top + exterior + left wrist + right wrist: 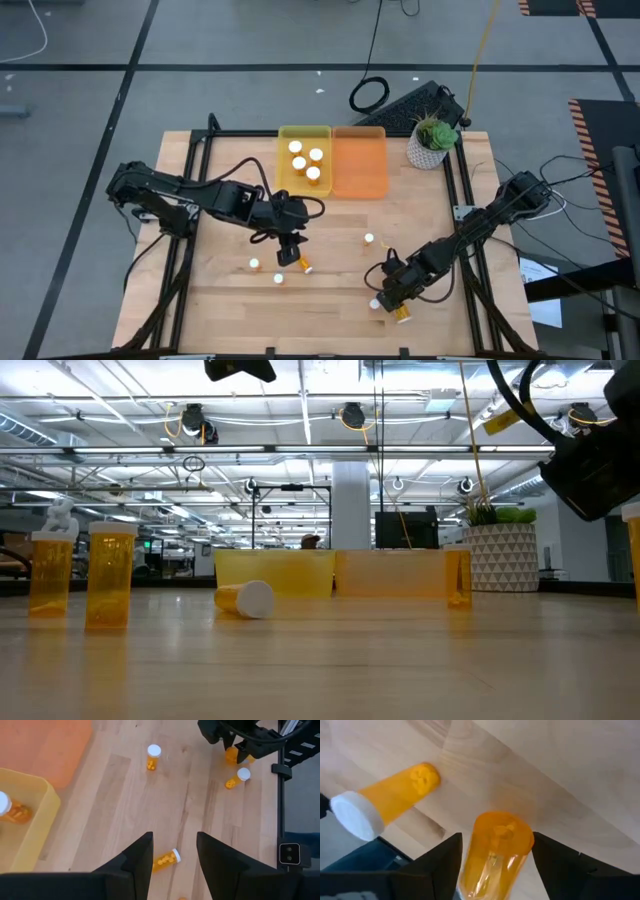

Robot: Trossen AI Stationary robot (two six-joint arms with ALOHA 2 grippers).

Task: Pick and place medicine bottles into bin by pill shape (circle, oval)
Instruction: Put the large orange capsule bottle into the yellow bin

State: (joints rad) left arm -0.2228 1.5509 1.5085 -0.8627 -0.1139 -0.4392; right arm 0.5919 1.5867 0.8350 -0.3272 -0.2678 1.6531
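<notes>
my right tool (495,865) partly open around a translucent orange bottle (495,852), lower right of high view | my left tool (174,852) apart above a lying bottle (166,859) at centre | four white-capped bottles (305,160) in yellow tray (286,183) at top; orange tray (360,165) beside | wooden surface (330,290); pill shapes hard to make out

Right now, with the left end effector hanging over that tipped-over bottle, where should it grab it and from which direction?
Grip the lying bottle across the middle of its orange body, coming straight down. It lies flat on the table, white cap pointing to one side, so the round sides are free. The left end effector is partly open and still well above it; the fingers should probably close on the body, not the cap.
</notes>
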